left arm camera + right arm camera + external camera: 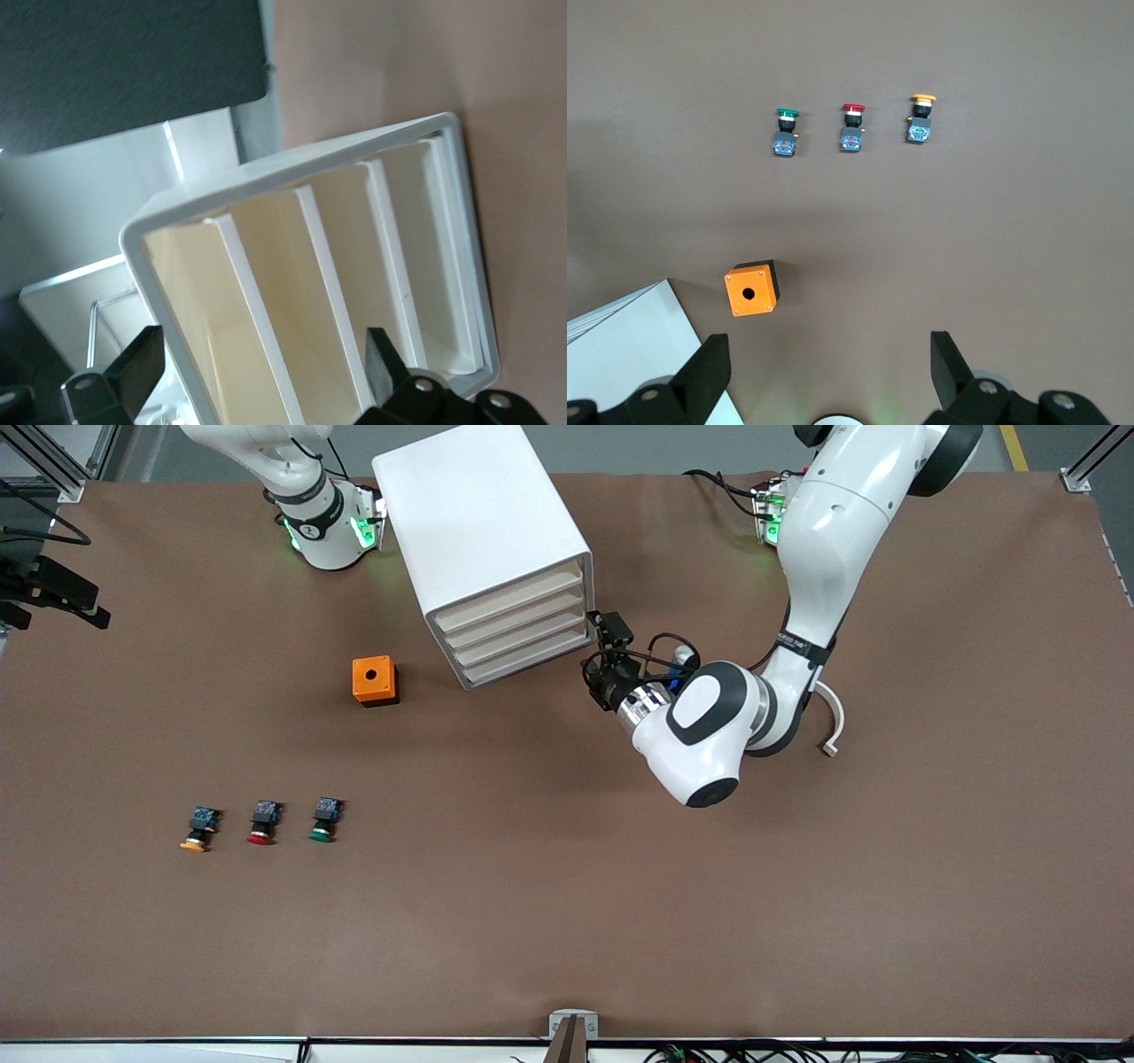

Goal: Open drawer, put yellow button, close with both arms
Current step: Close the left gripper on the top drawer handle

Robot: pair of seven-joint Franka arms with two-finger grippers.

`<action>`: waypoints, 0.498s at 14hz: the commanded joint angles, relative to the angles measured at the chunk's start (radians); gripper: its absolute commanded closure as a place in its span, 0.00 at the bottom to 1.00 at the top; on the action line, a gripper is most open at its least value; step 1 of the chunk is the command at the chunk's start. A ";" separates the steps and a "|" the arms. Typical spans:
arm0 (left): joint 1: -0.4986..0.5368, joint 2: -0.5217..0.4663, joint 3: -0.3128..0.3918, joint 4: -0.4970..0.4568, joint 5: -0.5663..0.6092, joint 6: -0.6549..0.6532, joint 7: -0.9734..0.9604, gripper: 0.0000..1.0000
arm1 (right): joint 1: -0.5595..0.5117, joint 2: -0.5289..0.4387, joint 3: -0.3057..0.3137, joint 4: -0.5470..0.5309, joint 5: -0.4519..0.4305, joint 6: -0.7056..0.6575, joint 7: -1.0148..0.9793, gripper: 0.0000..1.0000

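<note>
The yellow button lies on the brown table toward the right arm's end, at the end of a row with a red button and a green button. It also shows in the right wrist view. The white drawer cabinet stands between the arm bases, its drawer fronts flush. My left gripper is open, close in front of the cabinet's front corner; its fingers straddle the cabinet's front frame. My right gripper is open and empty, high over the table.
An orange box with a hole sits beside the cabinet, nearer the front camera; it also shows in the right wrist view. The right arm's base stands next to the cabinet. My right gripper's black fingers show at the table's edge.
</note>
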State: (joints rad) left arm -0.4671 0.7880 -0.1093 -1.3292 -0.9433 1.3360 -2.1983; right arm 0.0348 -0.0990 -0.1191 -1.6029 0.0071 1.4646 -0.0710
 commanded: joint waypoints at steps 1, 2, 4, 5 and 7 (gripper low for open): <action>-0.002 0.034 -0.009 0.033 -0.049 -0.046 -0.052 0.11 | -0.015 -0.016 0.013 0.004 -0.013 -0.004 -0.004 0.00; -0.004 0.037 -0.010 0.033 -0.063 -0.050 -0.063 0.20 | -0.018 -0.013 0.010 0.020 -0.012 -0.004 0.002 0.00; -0.004 0.037 -0.024 0.022 -0.074 -0.057 -0.069 0.31 | -0.018 -0.002 0.007 0.023 0.002 -0.006 -0.001 0.00; -0.004 0.039 -0.039 0.018 -0.071 -0.057 -0.069 0.34 | -0.013 0.024 0.009 0.027 -0.008 -0.001 -0.001 0.00; -0.016 0.040 -0.046 -0.002 -0.072 -0.057 -0.069 0.38 | -0.021 0.041 0.009 0.034 -0.010 -0.001 -0.013 0.00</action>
State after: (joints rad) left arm -0.4708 0.8172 -0.1468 -1.3312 -0.9956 1.2933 -2.2462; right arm 0.0347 -0.0853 -0.1215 -1.5867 0.0071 1.4667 -0.0706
